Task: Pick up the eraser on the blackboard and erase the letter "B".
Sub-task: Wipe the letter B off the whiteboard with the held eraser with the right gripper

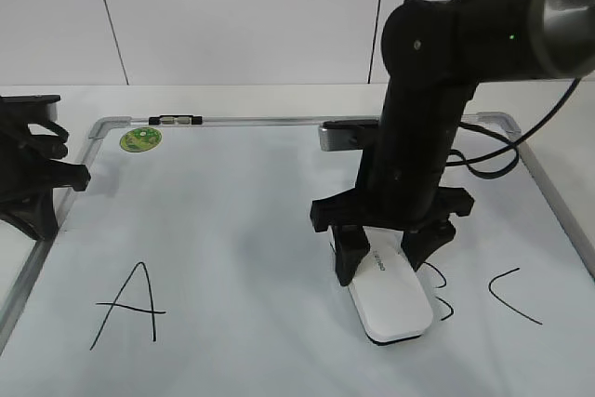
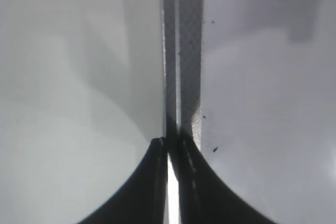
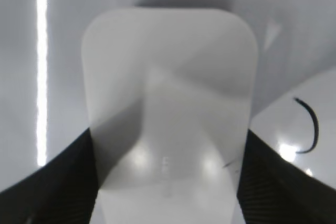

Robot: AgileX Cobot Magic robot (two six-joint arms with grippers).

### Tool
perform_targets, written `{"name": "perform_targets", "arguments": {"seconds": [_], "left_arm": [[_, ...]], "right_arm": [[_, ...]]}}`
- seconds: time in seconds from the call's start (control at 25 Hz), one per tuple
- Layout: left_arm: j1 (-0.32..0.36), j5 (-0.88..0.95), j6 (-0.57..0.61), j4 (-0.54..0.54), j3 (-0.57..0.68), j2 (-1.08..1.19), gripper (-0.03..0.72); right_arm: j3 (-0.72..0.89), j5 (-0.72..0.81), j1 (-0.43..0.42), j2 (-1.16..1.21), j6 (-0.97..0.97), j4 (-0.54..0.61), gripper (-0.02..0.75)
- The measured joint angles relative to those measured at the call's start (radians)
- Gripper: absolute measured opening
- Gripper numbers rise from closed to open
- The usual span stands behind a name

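Eraser [image 1: 390, 297] lies flat on the blackboard [image 1: 232, 230], right jaws [image 1: 394, 256] closed on its sides, covering part of B [image 1: 441, 291]; left jaws [image 2: 172, 153] are shut, I see

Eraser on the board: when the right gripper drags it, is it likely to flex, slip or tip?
The eraser looks like a rigid plastic block, so it probably won't flex. Its glossy top suggests smooth sides that could slip between the right gripper's fingers. It lies low and flat on the blackboard, so tipping seems unlikely.
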Motion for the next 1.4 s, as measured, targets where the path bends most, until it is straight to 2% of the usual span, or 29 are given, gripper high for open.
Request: {"name": "perform_targets", "arguments": {"seconds": [0.16,0.32,0.52,0.76,1.12,1.4], "left_arm": [[0.0,0.002,0.0,0.0,0.0,0.0,0.02],[0.0,0.002,0.0,0.0,0.0,0.0,0.02],[0.0,0.002,0.0,-0.002,0.0,0.0,0.02],[0.0,0.006,0.0,-0.002,-0.002,0.0,0.02],[0.0,0.009,0.0,-0.002,-0.002,0.0,0.02],[0.0,0.009,0.0,-0.002,-0.002,0.0,0.02]], "right_arm": [[0.061,-0.023,0.002,-0.107,-0.002,0.008,0.54],[0.21,-0.098,0.002,-0.258,-0.005,0.022,0.54],[0.317,-0.183,0.002,-0.309,-0.005,0.026,0.54],[0.328,-0.268,0.002,-0.266,-0.008,0.036,0.54],[0.326,-0.249,0.002,-0.2,0.0,0.03,0.54],[0.325,-0.194,-0.004,-0.195,0.103,-0.103,0.539]]}}
